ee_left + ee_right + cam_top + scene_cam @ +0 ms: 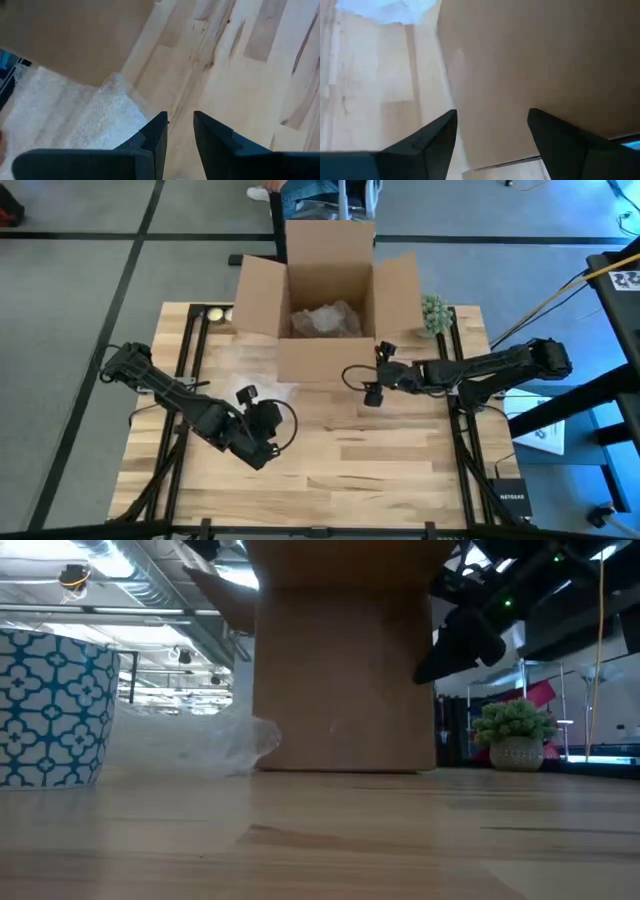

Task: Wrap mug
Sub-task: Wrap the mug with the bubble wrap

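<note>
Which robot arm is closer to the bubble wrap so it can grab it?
The left. Its gripper hangs open right beside the bubble wrap, while the right gripper sits farther off, in front of the box.

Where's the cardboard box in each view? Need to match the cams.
High view: open brown cardboard box at top centre, on the table's far edge.
Low view: box front wall fills the centre.
Left wrist view: box wall in the upper left.
Right wrist view: box wall fills the right.
Shared landmark: clear bubble wrap sheet beside the box.
</note>
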You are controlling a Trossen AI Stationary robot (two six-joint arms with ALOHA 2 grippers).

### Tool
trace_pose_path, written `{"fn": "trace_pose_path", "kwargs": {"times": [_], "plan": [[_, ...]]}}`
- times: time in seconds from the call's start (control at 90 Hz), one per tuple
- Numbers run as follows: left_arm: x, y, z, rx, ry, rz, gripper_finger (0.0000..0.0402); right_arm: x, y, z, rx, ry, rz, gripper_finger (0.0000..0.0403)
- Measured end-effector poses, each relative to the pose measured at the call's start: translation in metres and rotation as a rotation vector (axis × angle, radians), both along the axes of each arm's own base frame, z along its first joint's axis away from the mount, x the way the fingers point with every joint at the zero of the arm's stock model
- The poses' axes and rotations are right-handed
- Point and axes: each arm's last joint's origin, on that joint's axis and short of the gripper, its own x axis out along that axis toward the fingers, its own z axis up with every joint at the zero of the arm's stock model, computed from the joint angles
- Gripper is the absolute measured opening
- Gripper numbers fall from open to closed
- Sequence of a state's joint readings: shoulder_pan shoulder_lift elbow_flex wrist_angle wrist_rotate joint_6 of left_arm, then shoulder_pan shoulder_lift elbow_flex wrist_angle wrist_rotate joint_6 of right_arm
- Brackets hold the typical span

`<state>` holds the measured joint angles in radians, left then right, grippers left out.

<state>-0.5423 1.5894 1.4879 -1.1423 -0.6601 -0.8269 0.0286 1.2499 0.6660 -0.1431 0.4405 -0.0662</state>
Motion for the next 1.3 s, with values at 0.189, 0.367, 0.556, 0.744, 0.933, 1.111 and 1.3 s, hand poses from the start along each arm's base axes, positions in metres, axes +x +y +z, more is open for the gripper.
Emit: {"fn": "trace_pose_path", "kwargs": {"times": [0.189, 0.367, 0.556, 0.744, 0.933, 1.111, 1.3], "plan": [[-0.003, -0.004, 0.0, -0.011, 0.007, -0.008, 0.0078, -0.005, 0.014, -0.002, 0.08, 0.037, 0.058, 0.0236], [-0.011, -0.001, -0.004, -0.065, 0.079, 0.054, 0.0078, -0.014, 0.032, 0.003, 0.171, 0.026, 0.133, 0.0236], [-0.025, 0.006, -0.014, -0.093, 0.242, 0.15, 0.0078, -0.019, 0.051, 0.008, 0.237, -0.002, 0.187, 0.0236], [-0.035, 0.013, -0.028, -0.167, 0.339, 0.19, 0.0078, -0.02, 0.063, 0.005, 0.286, 0.001, 0.193, 0.0236], [-0.052, 0.023, -0.04, -0.249, 0.35, 0.221, 0.0078, -0.019, 0.075, 0.0, 0.307, 0.003, 0.199, 0.0236], [-0.068, 0.033, -0.059, -0.364, 0.289, 0.258, 0.0078, -0.018, 0.083, -0.007, 0.287, 0.016, 0.183, 0.0236], [-0.076, 0.037, -0.082, -0.413, 0.284, 0.273, 0.0078, -0.014, 0.086, -0.017, 0.264, 0.046, 0.163, 0.0236]]}}
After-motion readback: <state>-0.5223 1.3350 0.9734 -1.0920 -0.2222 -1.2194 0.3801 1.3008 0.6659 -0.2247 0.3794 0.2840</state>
